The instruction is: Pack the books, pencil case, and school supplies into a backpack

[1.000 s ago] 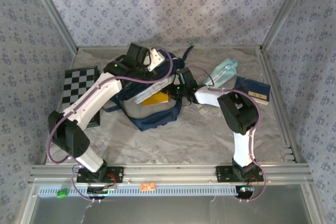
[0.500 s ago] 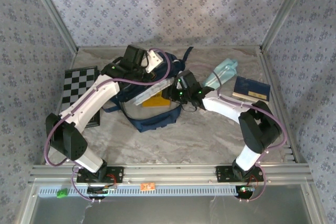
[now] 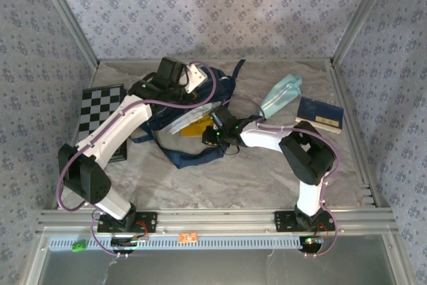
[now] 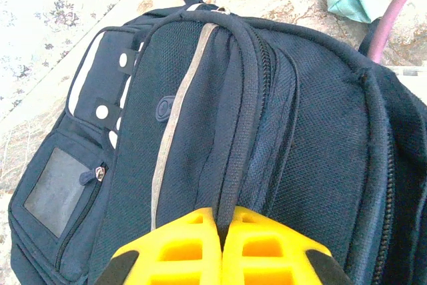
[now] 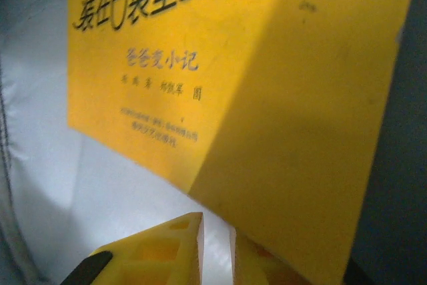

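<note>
Top external view: soft navy fabric backpack (image 3: 199,155) mid-table, long axis near to far, handle end toward the back wall, on a marbled grey table (image 3: 267,173) walled in floral paper (image 3: 213,11). Left gripper (image 4: 220,215) clamped tight on a fold of its front panel, beside the zip. Right gripper (image 5: 217,223) inside against pale lining, nearly closed, a slit left at the edge of the glossy yellow book (image 5: 267,98); hold on it unclear.

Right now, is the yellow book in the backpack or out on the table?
In: the yellow book sits in the backpack's open mouth, against its pale lining.
</note>
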Available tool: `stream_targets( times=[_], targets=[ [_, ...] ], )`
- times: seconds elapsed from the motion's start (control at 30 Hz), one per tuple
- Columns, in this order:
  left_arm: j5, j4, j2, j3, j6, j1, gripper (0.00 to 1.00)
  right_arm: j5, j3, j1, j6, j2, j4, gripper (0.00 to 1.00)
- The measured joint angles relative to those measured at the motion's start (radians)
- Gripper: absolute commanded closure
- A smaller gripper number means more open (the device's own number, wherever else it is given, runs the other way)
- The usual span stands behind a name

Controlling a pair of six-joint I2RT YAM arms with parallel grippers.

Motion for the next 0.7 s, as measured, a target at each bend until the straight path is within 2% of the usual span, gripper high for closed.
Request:
stream_targets(
  times=[0.37, 0.53, 0.7],
  targets=[
    [0.004, 0.008, 0.000, 0.000, -0.002, 0.008, 1.00, 0.067, 0.059, -0.051, -0.014, 0.071, 0.194, 0.83],
    [0.005, 0.008, 0.000, 0.000, -0.008, 0.007, 1.00, 0.078, -0.013, -0.044, -0.024, 0.029, 0.238, 0.74],
    [0.020, 0.021, -0.008, -0.042, -0.032, 0.006, 1.00, 0.112, -0.159, -0.029, -0.057, -0.172, 0.193, 0.58]
  ],
)
